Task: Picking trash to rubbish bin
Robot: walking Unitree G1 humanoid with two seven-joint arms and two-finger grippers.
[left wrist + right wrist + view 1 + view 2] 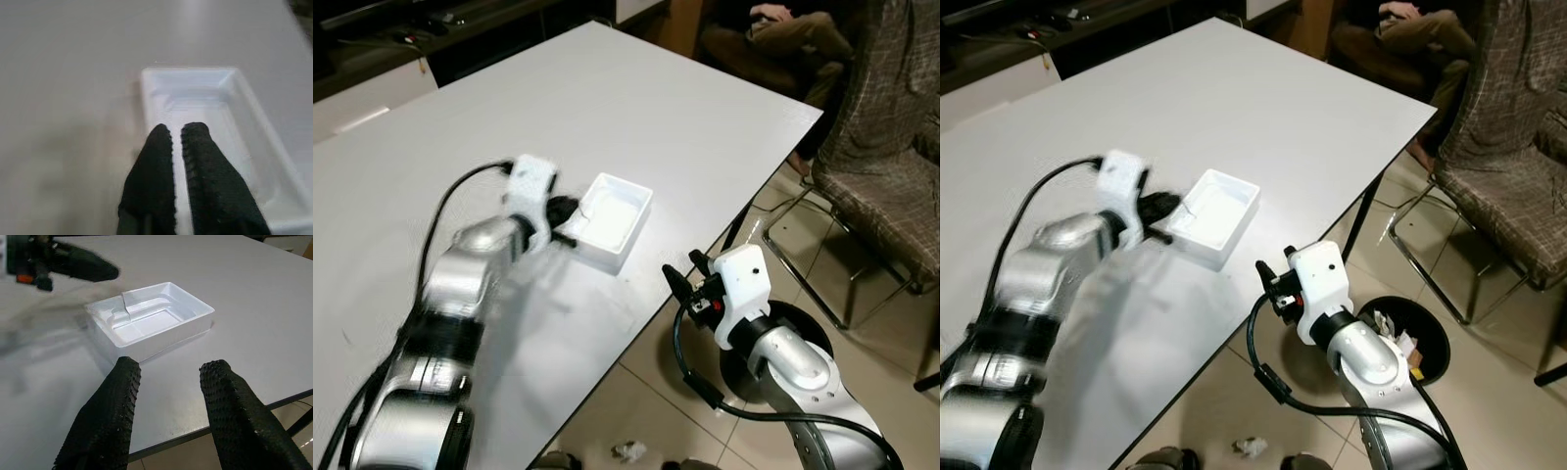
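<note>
On one white table, one tray; left jaws nearly closed, right apart.

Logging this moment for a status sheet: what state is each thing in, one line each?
white tray: empty, upright on the table, near its edge.
left gripper: fingers nearly closed, over the tray's near end.
right gripper: open, off the table edge.
rubbish bin: open-topped, trash inside, on the floor.
</note>
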